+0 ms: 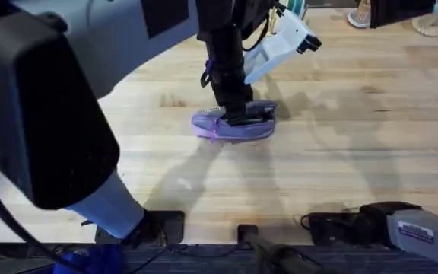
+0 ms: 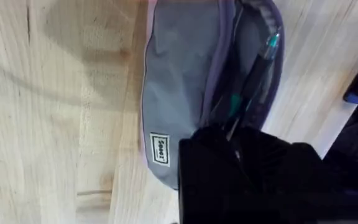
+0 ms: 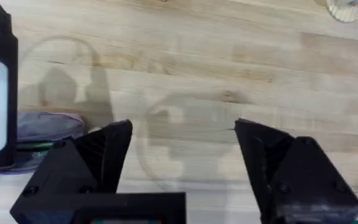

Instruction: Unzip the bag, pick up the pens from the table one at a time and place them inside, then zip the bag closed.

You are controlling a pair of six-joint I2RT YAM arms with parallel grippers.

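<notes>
Right gripper (image 3: 182,162) hangs high with jaws spread wide and empty, well to the side of the bag (image 1: 234,124). Mid-table the bag lies lengthwise, zipper open, pen (image 2: 260,65) inside. Left gripper (image 1: 243,114) sits on its top; its jaws are shut. Left is nearer for zipping.

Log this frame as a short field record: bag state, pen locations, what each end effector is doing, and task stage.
bag: lavender pencil pouch lying on the wooden table, zipper open
pens: black pen inside the open pouch; a green-tipped one alongside it
left end effector: down at the pouch opening; fingers shut
right end effector: open, above bare table beside the pouch, holding nothing
stage: pens appear to be in the pouch; zipping closed not yet done
</notes>
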